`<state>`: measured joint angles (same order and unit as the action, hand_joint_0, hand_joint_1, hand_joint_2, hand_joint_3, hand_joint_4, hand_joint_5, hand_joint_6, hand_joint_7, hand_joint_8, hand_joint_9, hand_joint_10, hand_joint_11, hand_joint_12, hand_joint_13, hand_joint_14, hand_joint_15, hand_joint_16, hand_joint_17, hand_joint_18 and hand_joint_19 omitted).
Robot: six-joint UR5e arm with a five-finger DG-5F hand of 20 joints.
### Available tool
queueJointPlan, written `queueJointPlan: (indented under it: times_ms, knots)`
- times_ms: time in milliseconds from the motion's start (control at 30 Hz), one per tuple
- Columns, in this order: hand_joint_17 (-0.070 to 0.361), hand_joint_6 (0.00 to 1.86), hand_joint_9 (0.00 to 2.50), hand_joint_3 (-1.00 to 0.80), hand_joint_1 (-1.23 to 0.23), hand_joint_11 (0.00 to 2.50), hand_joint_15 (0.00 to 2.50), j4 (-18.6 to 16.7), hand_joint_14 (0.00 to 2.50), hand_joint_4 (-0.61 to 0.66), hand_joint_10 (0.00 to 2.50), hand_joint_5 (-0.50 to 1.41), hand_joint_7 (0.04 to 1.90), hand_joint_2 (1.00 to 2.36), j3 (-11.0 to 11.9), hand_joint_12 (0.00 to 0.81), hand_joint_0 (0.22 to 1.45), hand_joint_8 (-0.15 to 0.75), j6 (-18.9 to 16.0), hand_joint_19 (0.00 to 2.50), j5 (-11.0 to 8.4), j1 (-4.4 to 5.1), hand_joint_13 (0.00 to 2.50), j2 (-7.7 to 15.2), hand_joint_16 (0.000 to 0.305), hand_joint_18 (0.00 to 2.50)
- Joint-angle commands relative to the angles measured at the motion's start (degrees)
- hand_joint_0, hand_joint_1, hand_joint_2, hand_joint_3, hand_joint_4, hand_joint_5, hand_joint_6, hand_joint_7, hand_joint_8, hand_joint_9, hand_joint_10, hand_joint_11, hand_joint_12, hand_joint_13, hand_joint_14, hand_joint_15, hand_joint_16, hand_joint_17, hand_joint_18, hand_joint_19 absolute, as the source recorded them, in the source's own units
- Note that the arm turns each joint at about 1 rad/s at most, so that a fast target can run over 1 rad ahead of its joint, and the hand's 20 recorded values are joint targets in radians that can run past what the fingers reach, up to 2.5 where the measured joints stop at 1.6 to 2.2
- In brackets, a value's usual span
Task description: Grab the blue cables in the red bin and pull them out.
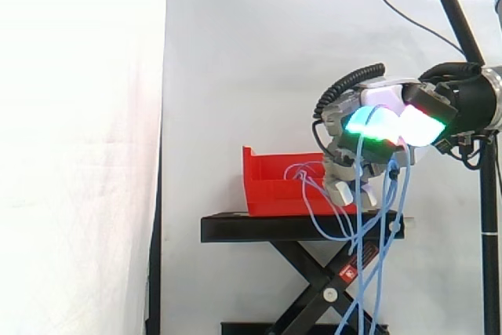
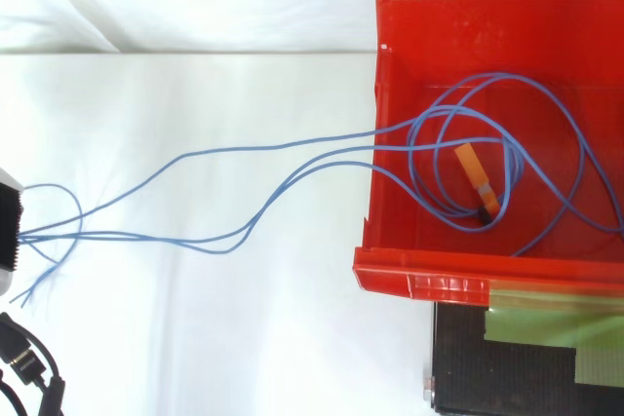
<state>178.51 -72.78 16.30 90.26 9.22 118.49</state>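
One red bin (image 1: pixel 271 190) on black stand (image 1: pixel 259 227), white curtain (image 1: pixel 78 154) behind, hand (image 1: pixel 384 103) curled rnd blue cables (image 2: pixel 146 236)

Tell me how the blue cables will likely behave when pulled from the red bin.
Probably floppy: the blue cables sag in loose curves between the hand and the red bin. Likely light, being thin strands. Their crossed loops in the bin may tangle when tightened.

One red bin (image 2: pixel 419 284), perhaps three blue cables (image 2: pixel 292 145), one orange tag (image 2: pixel 471 168), one black stand (image 1: pixel 235 227)
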Motion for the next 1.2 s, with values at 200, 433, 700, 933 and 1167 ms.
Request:
queueJointPlan:
  times_ms: [200,433,700,933,1167]
  knots:
    - [0.110,0.87,0.78,-0.98,-1.12,0.93,0.69,0.0,0.03,0.23,0.03,0.61,0.46,1.00,-0.1,0.324,0.89,0.226,0.0,0.94,0.00,-0.07,0.74,0.0,0.049,0.71]
    - [0.111,0.81,0.76,-1.00,-1.13,0.93,0.69,0.0,0.03,0.24,0.03,0.61,0.48,1.00,0.0,0.327,0.84,0.226,0.0,0.95,0.00,-0.07,0.75,0.0,0.049,0.72]
    - [0.115,0.42,0.78,-1.00,-1.08,0.92,0.70,0.0,0.03,0.25,0.03,0.73,0.63,1.00,-0.1,0.331,0.77,0.231,0.0,0.96,0.00,-0.07,0.74,0.0,0.051,0.72]
    - [0.118,0.12,0.83,-1.00,-0.98,0.88,0.70,-0.1,0.03,0.23,0.03,0.89,0.80,1.00,0.0,0.339,0.73,0.230,0.0,0.98,0.00,-0.07,0.75,0.0,0.052,0.72]
    - [0.118,0.11,0.88,-1.00,-0.96,0.87,0.69,-0.2,0.03,0.23,0.03,0.94,0.82,1.00,0.0,0.345,0.72,0.234,0.0,0.98,0.00,-0.07,0.77,0.0,0.053,0.72]
